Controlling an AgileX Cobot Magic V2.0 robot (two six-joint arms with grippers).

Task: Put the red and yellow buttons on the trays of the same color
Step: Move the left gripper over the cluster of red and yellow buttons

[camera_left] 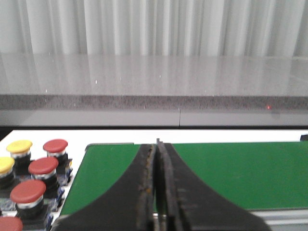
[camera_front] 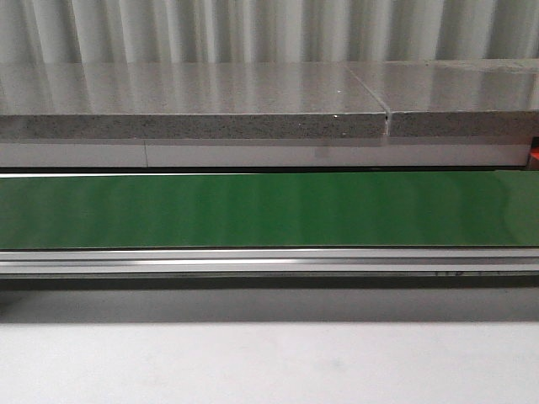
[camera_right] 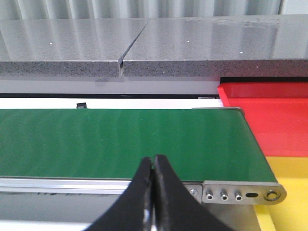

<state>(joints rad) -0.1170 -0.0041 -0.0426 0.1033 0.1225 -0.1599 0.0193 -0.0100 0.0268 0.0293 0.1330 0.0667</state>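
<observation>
Left gripper (camera_left: pixel 157 192): clenched, black fingers (camera_left: pixel 144 178) pressed together w/ nothing between, hovering over near edge of green conveyor belt (camera_left: pixel 231 168) at its left end. Just left of belt end, off the belt: cluster of push buttons on dark bodies. Red buttons (camera_left: pixel 43 166) – several visible, one at far side of group, others nearer, one cut off at frame edge. Yellow buttons (camera_left: pixel 19 146) – two, on left side of cluster, one at far left, one partly cropped. Buttons close together, upright; can't tell if touching.

Right gripper (camera_right: pixel 153 166): also clenched, tips meeting, empty, over near edge of belt twd its right end. Belt end roller bracket (camera_right: pixel 240 193) just right of gripper, metal w/ small holes. Beyond belt's right end: red tray (camera_right: pixel 269 115) on far side, yellow tray (camera_right: pixel 288 192) on near side, edges adjoining. No buttons seen on visible parts of either tray.

Front view: belt (camera_front: pixel 269 210) running left-right across frame, bare, aluminium rail (camera_front: pixel 269 261) along near side. Behind belt: grey speckled counter (camera_front: pixel 194 126) w/ seam right of centre. Pale corrugated wall (camera_front: pixel 269 29) at far back. Neither gripper in front view.
</observation>
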